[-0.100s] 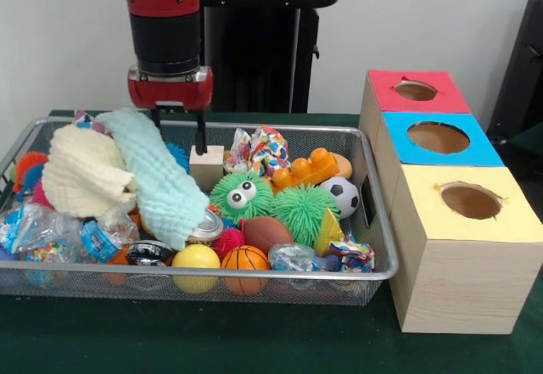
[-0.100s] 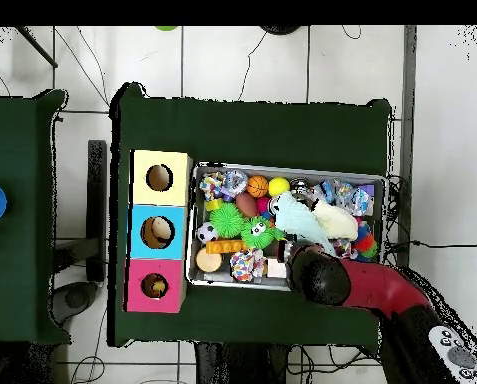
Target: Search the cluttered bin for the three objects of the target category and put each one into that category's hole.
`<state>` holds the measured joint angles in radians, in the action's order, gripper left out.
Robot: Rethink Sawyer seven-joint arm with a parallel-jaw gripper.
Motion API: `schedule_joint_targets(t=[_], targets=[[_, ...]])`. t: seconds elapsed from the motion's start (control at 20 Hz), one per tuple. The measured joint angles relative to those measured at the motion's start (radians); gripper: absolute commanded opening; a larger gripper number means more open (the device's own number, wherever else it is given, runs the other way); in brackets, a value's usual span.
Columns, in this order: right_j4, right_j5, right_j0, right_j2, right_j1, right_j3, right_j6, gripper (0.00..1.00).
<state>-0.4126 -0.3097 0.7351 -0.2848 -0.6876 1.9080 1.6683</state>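
Observation:
A wire basket (image 1: 383, 221) holds a heap of toys. Among them are a soccer ball (image 1: 341, 196), a small basketball (image 1: 244, 260), a yellow ball (image 1: 196, 258), a brown football (image 1: 266, 232), two green fuzzy balls (image 1: 242, 196) and a wooden block (image 1: 206, 169). A mint cloth (image 1: 161, 179) and a cream cloth (image 1: 85, 175) lie across the left side. My gripper (image 1: 180, 141) hangs open over the back of the basket. One finger stands just above the wooden block. The other is by the top end of the mint cloth. In the overhead view my arm (image 2: 327, 280) hides the gripper.
Right of the basket stands a row of three wooden boxes with round holes: red-topped (image 1: 399, 77), blue-topped (image 1: 399, 128) and yellow-topped (image 1: 424, 213). An orange toy brick (image 1: 305, 169) and crinkly wrapped items (image 1: 263, 149) lie at the basket's back. Green cloth covers the table (image 1: 254, 340).

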Motion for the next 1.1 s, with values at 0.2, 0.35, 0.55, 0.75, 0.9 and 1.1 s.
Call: schedule_joint_targets(t=[0.2, 0.35, 0.55, 0.75, 0.9, 1.1], targets=[[0.023, 0.015, 0.0, -0.011, -0.011, 0.01, 0.0, 1.0], [0.04, 0.032, 0.0, -0.016, -0.019, 0.021, 0.0, 1.0], [0.057, 0.053, -0.001, -0.017, -0.021, 0.035, 0.0, 1.0], [0.065, 0.068, -0.009, -0.017, -0.02, 0.045, 0.0, 1.0], [0.069, 0.082, -0.027, -0.017, -0.019, 0.048, 0.0, 1.0], [0.08, 0.11, -0.067, -0.016, -0.016, 0.048, 0.0, 1.0]])
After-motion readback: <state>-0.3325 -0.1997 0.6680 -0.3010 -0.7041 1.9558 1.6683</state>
